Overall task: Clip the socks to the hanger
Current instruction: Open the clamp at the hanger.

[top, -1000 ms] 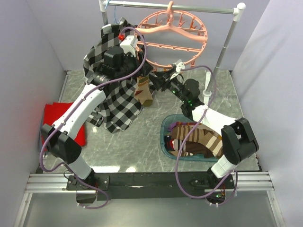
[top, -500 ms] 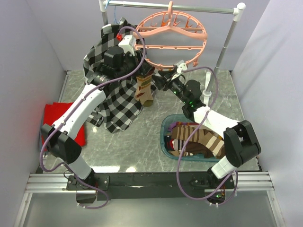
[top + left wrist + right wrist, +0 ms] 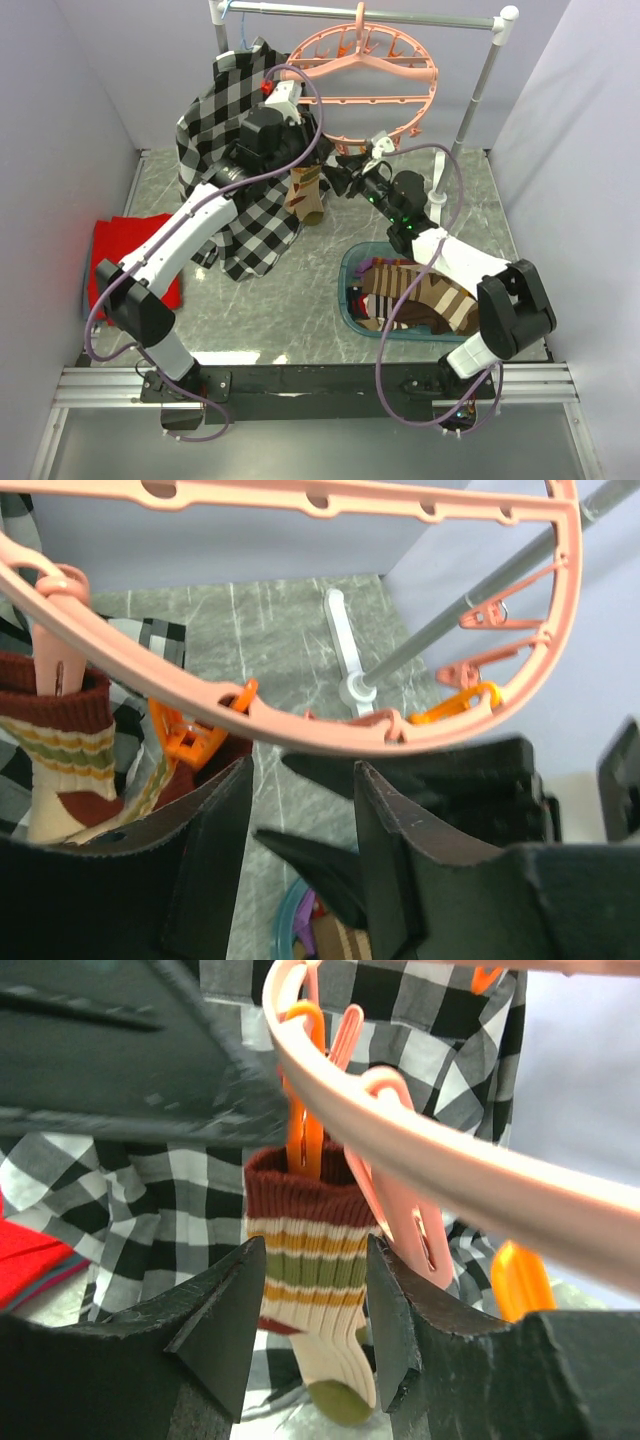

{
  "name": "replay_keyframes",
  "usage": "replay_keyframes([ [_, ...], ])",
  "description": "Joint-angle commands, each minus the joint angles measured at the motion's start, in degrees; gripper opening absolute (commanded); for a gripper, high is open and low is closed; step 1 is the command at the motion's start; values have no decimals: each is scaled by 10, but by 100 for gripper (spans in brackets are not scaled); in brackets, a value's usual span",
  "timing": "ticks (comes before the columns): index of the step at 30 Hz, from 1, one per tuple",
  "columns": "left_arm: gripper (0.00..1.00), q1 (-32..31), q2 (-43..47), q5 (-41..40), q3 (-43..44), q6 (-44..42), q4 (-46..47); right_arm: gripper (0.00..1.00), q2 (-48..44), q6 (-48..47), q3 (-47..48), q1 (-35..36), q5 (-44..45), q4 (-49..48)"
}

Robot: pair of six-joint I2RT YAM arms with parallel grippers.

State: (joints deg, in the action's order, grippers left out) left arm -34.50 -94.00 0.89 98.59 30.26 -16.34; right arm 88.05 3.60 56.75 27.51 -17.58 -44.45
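Left hand [image 3: 302,770] and right hand [image 3: 313,1245] stood released; the sock [image 3: 300,1275] likely needed full clip [image 3: 305,1132] bite before withdrawal.

The left arm [image 3: 185,235] and the right arm [image 3: 455,262] look the same. Each has smooth white tubes and chunky black joints. A thin purple cable [image 3: 86,335] loops along each one. Tiny green lights [image 3: 400,212] glow on the right arm. The jaws are black, thick and pointed.
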Motion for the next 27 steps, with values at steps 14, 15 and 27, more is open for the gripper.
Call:
replay_keyframes([
  [14, 47, -8, -51, -45, 8, 44, 70, 53, -128, -23, -84, 3, 4, 34],
  [15, 47, -7, -53, -49, 8, 45, 71, 53, -133, -25, -86, 2, 4, 39],
  [27, 35, -8, -56, -46, 12, 44, 100, 53, -123, -17, -74, -24, -23, 33],
])
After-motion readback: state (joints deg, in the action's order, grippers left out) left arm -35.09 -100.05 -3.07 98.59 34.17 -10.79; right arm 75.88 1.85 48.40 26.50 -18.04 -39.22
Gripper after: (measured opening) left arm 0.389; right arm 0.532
